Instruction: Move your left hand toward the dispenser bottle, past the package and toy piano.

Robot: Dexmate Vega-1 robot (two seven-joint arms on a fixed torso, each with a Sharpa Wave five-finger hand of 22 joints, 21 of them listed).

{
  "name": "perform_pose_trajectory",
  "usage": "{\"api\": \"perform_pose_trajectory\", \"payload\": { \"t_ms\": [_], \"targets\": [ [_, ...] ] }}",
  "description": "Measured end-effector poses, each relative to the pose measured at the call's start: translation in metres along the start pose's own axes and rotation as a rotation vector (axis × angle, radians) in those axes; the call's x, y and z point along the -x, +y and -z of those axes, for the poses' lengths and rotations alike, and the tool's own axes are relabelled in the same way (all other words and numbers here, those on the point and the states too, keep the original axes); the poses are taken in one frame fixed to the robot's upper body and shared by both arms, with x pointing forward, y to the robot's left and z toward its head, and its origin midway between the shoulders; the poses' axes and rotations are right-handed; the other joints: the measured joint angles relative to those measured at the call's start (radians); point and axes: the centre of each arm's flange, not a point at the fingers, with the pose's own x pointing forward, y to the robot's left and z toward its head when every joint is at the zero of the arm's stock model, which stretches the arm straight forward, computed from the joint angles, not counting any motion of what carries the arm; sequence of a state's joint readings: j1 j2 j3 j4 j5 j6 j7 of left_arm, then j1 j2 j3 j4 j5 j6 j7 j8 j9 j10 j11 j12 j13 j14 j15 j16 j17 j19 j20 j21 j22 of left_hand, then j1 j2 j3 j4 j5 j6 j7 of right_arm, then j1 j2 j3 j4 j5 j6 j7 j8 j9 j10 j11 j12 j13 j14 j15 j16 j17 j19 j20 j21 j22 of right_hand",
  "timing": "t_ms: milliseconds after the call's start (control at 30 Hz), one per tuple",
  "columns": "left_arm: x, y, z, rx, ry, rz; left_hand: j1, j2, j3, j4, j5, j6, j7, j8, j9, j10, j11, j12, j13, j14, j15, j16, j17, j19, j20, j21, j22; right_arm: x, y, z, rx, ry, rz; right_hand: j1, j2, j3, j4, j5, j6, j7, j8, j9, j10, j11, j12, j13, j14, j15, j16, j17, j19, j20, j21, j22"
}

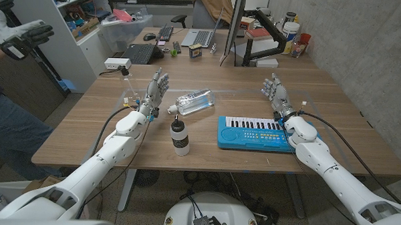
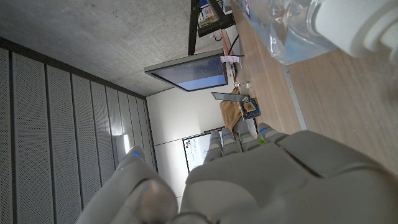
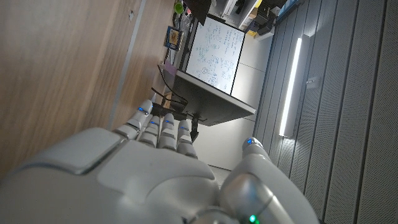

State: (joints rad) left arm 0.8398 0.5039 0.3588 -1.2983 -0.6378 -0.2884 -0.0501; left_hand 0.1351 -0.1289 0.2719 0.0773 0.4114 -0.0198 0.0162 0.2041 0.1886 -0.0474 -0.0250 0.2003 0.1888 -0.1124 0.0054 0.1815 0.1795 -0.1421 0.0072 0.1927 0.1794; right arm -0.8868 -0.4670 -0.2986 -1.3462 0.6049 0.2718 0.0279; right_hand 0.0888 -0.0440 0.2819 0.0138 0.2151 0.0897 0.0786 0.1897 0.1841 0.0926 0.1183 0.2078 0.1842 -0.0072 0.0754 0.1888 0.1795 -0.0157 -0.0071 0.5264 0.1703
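A white dispenser bottle (image 1: 179, 135) with a black pump top stands upright near the table's front edge. Behind it lies a clear plastic package (image 1: 195, 101), which also appears in the left wrist view as the package (image 2: 292, 31). A blue toy piano (image 1: 255, 132) lies to the bottle's right. My left hand (image 1: 154, 88) stands open, fingers apart and pointing away from me, left of the package and behind-left of the bottle, holding nothing. My right hand (image 1: 276, 90) stands open behind the piano's right end. The wrist views show the palms of the left hand (image 2: 261, 180) and right hand (image 3: 143, 180).
A person (image 1: 7, 86) stands at the table's left with a gloved hand (image 1: 19, 29) raised. At the far end of the wooden table (image 1: 347, 111) are laptops (image 1: 139, 53), a monitor (image 1: 233, 27) and cups (image 1: 298, 42). Cables run along both of my forearms.
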Motion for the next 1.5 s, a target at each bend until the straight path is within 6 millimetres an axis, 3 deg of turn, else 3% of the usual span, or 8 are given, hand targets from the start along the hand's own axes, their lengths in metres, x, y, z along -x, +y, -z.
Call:
{"api": "perform_pose_trajectory", "payload": {
  "t_ms": [700, 1333, 1500],
  "targets": [
    [-0.006, -0.007, -0.001, 0.001, 0.008, 0.039, 0.000, 0.000, 0.000, 0.000, 0.000, 0.000, 0.000, 0.000, 0.000, 0.000, 0.000, 0.000, 0.000, 0.000, 0.000, 0.000, 0.000, 0.000, 0.000, 0.000, 0.000, 0.007, 0.001, -0.003, 0.012, -0.003, 0.009, 0.004, 0.005, 0.000, 0.000, 0.000, 0.000, 0.000, 0.000, 0.000, 0.000, 0.000, 0.000, 0.000, 0.000, 0.000, 0.000, 0.000, 0.000, 0.000, -0.006, 0.000],
    [0.003, -0.010, 0.000, -0.012, 0.024, 0.065, 0.011, 0.004, -0.003, -0.003, 0.004, 0.000, 0.000, 0.000, 0.000, -0.005, 0.005, 0.000, 0.000, 0.000, 0.000, 0.000, 0.000, -0.005, 0.006, 0.000, 0.000, 0.006, 0.002, 0.001, -0.001, -0.007, 0.016, 0.004, 0.005, 0.000, 0.000, 0.000, 0.000, 0.000, 0.000, 0.000, 0.000, 0.000, 0.002, 0.000, 0.000, 0.000, 0.000, 0.000, 0.000, 0.000, -0.013, 0.000],
    [0.005, -0.010, -0.002, -0.024, 0.022, 0.070, 0.027, 0.007, -0.006, -0.006, 0.007, 0.000, 0.000, 0.000, 0.000, -0.008, 0.008, 0.000, 0.000, -0.005, 0.005, 0.000, 0.000, -0.015, 0.022, 0.000, 0.000, 0.007, 0.002, 0.003, -0.004, -0.006, 0.018, 0.004, 0.005, 0.000, 0.000, 0.000, 0.000, 0.000, 0.000, 0.000, 0.000, 0.000, 0.002, 0.000, 0.000, 0.000, 0.000, 0.000, 0.000, 0.000, -0.016, 0.000]
  ]
}}
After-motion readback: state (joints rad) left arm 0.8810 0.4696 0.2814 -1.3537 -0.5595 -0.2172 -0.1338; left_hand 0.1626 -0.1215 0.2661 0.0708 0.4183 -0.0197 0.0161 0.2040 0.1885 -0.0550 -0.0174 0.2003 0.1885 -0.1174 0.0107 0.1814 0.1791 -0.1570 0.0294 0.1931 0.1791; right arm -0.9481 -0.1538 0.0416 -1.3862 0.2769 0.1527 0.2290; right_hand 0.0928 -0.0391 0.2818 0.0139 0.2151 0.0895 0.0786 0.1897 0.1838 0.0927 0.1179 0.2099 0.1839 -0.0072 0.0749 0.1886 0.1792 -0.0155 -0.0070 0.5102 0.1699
